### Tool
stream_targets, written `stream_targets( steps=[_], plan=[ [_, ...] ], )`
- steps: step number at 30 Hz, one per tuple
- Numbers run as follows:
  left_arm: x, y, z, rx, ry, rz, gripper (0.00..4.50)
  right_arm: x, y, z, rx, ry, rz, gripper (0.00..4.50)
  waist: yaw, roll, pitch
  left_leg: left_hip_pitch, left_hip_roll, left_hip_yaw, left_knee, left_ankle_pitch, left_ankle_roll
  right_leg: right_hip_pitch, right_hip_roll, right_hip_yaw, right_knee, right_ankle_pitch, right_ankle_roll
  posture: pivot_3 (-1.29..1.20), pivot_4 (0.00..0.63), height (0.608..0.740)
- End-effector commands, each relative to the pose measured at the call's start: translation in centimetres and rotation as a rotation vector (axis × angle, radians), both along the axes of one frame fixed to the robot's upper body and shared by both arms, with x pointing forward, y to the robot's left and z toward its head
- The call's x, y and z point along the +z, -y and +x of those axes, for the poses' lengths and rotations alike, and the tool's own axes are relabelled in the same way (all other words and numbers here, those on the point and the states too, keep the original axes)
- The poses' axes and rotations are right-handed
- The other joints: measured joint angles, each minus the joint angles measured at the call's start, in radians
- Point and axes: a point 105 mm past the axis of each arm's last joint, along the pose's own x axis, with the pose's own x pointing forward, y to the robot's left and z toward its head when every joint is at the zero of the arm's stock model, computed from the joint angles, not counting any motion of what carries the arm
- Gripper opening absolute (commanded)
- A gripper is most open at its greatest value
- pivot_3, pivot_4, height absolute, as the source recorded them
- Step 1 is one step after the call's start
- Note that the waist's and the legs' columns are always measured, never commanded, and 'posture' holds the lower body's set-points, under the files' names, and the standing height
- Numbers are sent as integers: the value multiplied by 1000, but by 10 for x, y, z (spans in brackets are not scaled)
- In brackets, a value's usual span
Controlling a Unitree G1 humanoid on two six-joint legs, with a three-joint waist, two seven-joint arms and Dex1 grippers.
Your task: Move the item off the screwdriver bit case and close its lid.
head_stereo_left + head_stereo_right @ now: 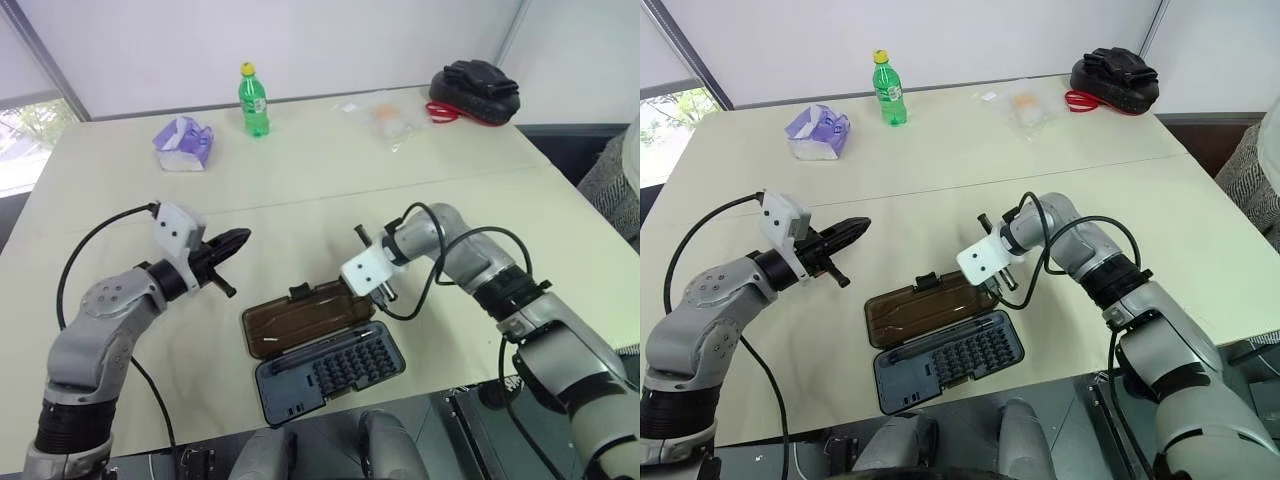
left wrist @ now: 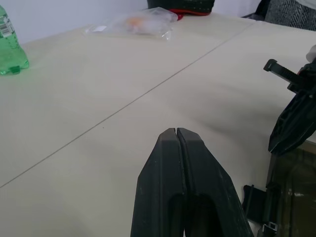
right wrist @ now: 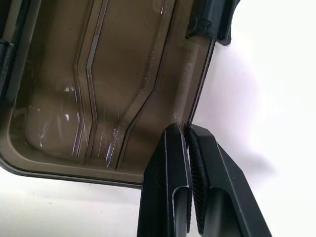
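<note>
The lid (image 3: 98, 84) is cut off by the right wrist view's edges.

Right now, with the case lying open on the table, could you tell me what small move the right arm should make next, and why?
Probably tuck the shut right gripper under the far edge of the lid and lift it toward the base. The screwdriver bit case lies open with nothing on it, and the fingertips sit at that edge near the latch tab.

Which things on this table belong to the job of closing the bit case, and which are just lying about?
Belong to the job:
- screwdriver bit case, lying open
- lid, flat on the table
- right gripper, jaws shut at the lid's edge

Just lying about:
- green bottle
- purple packet
- clear bag
- black bag
</note>
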Motion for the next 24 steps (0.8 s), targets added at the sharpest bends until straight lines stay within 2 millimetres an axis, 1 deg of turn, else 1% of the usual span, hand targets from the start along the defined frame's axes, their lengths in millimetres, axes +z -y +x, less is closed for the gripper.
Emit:
stream_targets(
  steps=[1,7,14,24],
  plan=[
    [9,5,-3,-24,46,4,0,-1,13,11,-81,40,-41,21,0,0,0,0,0,0,0,0,0,0,0,0,0,0,0,0,150,740],
    [10,6,-1,-30,47,6,0,-4,30,19,-131,76,-87,21,4,0,0,7,0,0,0,0,0,7,0,0,0,0,0,0,150,740],
    [10,8,0,-40,44,9,0,-6,42,21,-177,80,-119,21,6,0,0,8,0,0,0,0,0,9,0,0,0,0,0,0,150,740],
    [9,9,0,-50,43,15,0,-7,45,20,-193,68,-106,21,6,0,0,8,0,0,0,0,0,9,0,0,0,0,0,0,150,740]
  ],
)
